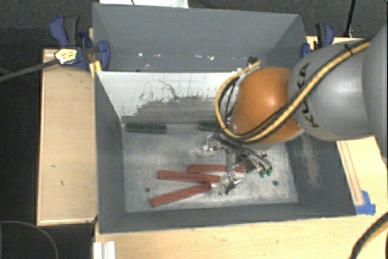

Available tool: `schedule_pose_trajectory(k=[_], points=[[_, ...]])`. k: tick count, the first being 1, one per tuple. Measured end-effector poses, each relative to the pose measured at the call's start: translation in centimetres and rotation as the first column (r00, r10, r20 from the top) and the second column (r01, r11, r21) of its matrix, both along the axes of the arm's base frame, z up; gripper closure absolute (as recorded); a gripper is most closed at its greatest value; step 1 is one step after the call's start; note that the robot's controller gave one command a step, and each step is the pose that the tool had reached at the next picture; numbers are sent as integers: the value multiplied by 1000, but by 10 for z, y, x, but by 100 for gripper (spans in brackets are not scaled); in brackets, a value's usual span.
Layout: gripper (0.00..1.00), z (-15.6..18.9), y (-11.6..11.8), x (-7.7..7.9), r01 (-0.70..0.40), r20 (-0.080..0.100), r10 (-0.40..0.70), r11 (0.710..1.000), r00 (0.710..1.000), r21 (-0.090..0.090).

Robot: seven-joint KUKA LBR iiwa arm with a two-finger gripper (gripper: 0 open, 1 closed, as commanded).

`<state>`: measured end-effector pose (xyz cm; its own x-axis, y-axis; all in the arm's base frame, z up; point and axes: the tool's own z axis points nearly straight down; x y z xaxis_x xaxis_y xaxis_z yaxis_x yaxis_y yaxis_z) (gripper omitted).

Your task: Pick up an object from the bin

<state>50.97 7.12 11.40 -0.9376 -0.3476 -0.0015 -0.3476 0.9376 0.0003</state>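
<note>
three red-brown sticks (182, 194) lie toward the front of the bin (115, 148) floor. the gripper (228, 183) sits low at their right ends; spread or closed, i cannot tell. a dark green stick (145, 127) lies along the back.

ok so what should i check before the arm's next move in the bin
1. Position: the gripper is low over the right ends of the brown sticks: ok.
2. One stick singled out: not ok, three ends lie crowded together there.
3. Stick already held: cannot tell, the wrist hides the contact.
4. Room to the bin walls: ok, the gripper is over mid-floor.
5. Small green piece to the right, clear of the gripper: cannot tell.
</note>
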Motion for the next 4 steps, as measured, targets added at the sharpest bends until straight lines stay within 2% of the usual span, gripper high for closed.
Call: schedule_pose_trajectory(k=[1, 2, 4], points=[[0, -44, 11, -3, 80, 3, -80, 997, 997, 2], [100, -39, 37, -9, -28, 14, 28, 1000, 1000, 0], [100, -36, 37, -10, -28, 11, 28, 1000, 1000, 0]])
